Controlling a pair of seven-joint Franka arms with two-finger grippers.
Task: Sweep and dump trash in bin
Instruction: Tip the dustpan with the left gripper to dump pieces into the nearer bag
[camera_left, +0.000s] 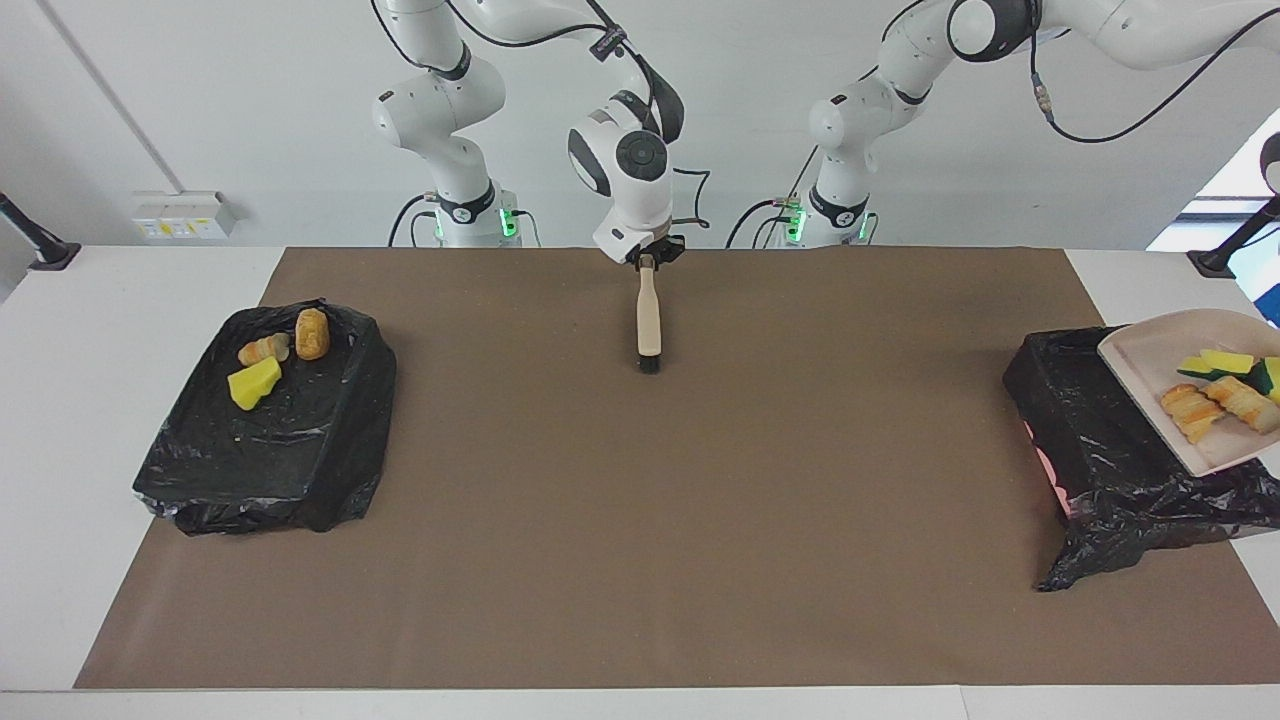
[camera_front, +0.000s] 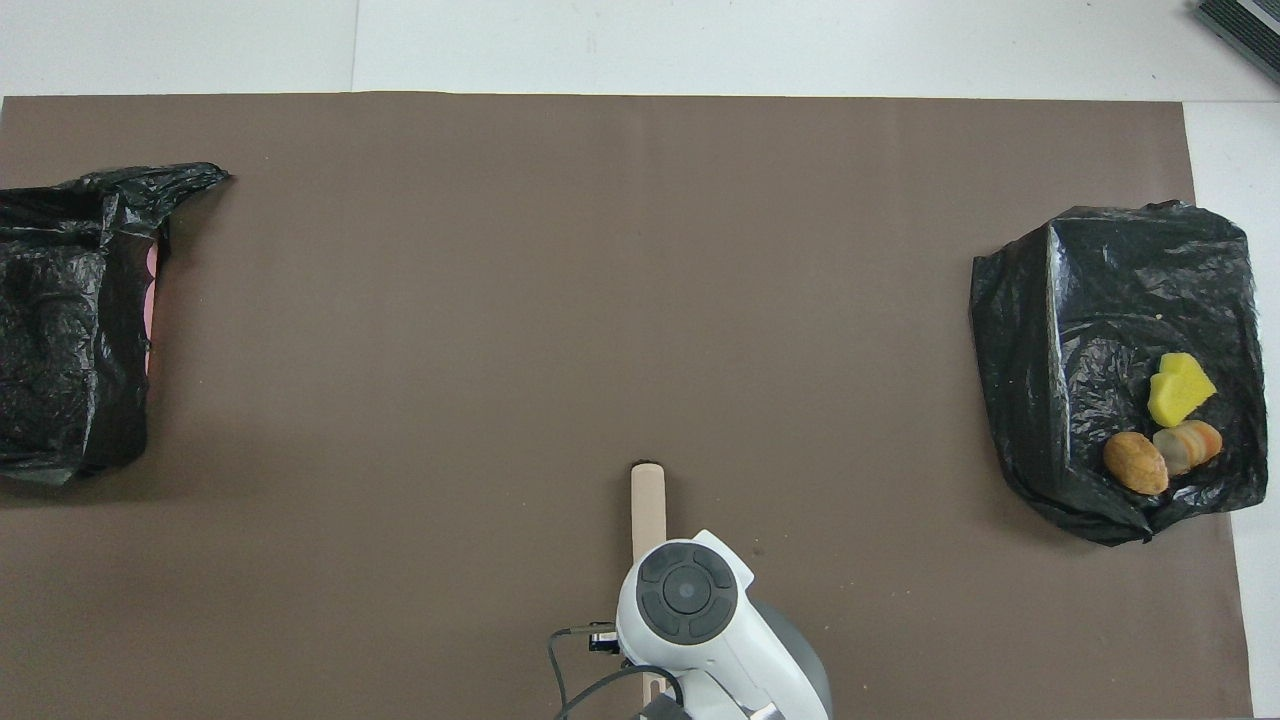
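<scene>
The trash (camera_left: 1215, 405) lies in the dustpan (camera_left: 1150, 345) tilted over the black-bagged bin (camera_left: 1080, 420), its long lip toward the bin's middle, with the closed left gripper out of view, while the waiting right gripper (camera_left: 650, 260), well apart from the bin, meets the brush (camera_left: 648, 315) handle, grip impossible to tell

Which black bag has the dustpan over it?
The bag at the left arm's end of the table: the dustpan with trash is over it. The other bag, at the right arm's end, has three trash bits lying on it.
</scene>
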